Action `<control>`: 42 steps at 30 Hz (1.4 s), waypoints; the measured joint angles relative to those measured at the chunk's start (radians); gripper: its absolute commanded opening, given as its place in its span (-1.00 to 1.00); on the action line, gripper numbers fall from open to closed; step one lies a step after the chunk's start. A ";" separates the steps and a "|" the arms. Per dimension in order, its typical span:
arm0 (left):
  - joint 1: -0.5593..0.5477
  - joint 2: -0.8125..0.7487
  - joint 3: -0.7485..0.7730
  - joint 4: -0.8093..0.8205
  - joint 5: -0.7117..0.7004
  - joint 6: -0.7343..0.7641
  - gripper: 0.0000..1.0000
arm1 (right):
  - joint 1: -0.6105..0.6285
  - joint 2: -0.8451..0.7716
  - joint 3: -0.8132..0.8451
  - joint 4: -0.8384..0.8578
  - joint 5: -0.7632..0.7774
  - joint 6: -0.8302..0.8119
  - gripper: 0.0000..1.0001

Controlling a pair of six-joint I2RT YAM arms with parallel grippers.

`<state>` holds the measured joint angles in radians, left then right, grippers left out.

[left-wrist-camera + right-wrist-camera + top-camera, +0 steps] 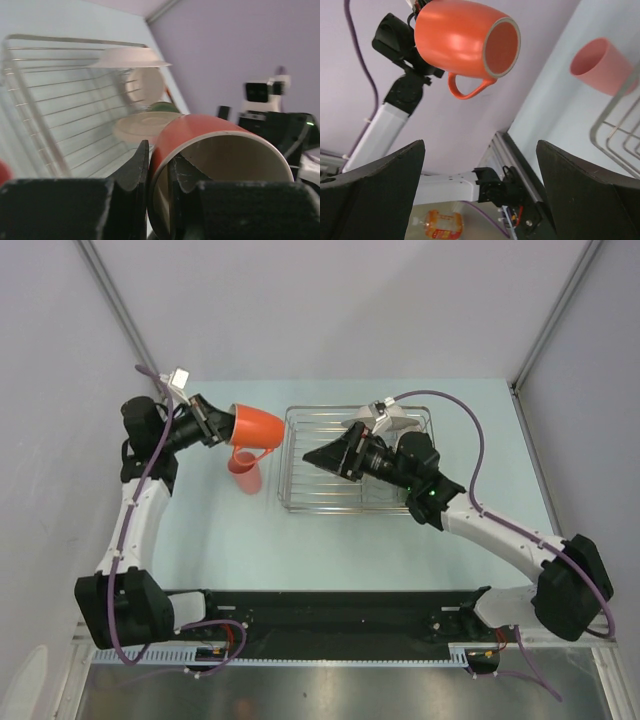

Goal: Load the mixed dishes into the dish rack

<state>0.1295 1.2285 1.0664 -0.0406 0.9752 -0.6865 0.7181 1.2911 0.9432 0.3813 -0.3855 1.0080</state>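
Closest in, a pale orange cup [247,478] sits on the counter [330,550], just left of the dish rack [292,502]. Over the rack's wires the right hand [318,456] hovers with its fingers spread wide, holding nothing. Farther back, the left hand [224,424] is clamped on the rim of a bright orange mug [260,428], one finger inside and one outside. The mug is tipped sideways in the air beside the rack's far left corner.
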 measured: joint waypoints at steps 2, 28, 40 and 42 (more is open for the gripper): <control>-0.007 0.000 -0.029 0.126 0.066 -0.110 -0.99 | 0.006 0.032 -0.001 0.061 -0.020 0.039 1.00; -0.157 0.002 -0.132 0.549 0.240 -0.441 -0.99 | 0.018 0.229 -0.031 0.602 -0.122 0.362 1.00; -0.179 0.014 -0.129 0.406 0.214 -0.314 -0.99 | 0.030 0.293 -0.005 0.659 -0.132 0.409 0.83; -0.182 0.019 -0.126 0.391 0.210 -0.298 -0.99 | 0.032 0.306 0.004 0.655 -0.135 0.410 0.81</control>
<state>-0.0521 1.2472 0.9401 0.3508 1.1851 -0.9844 0.7506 1.5974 0.9470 1.0367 -0.5209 1.4181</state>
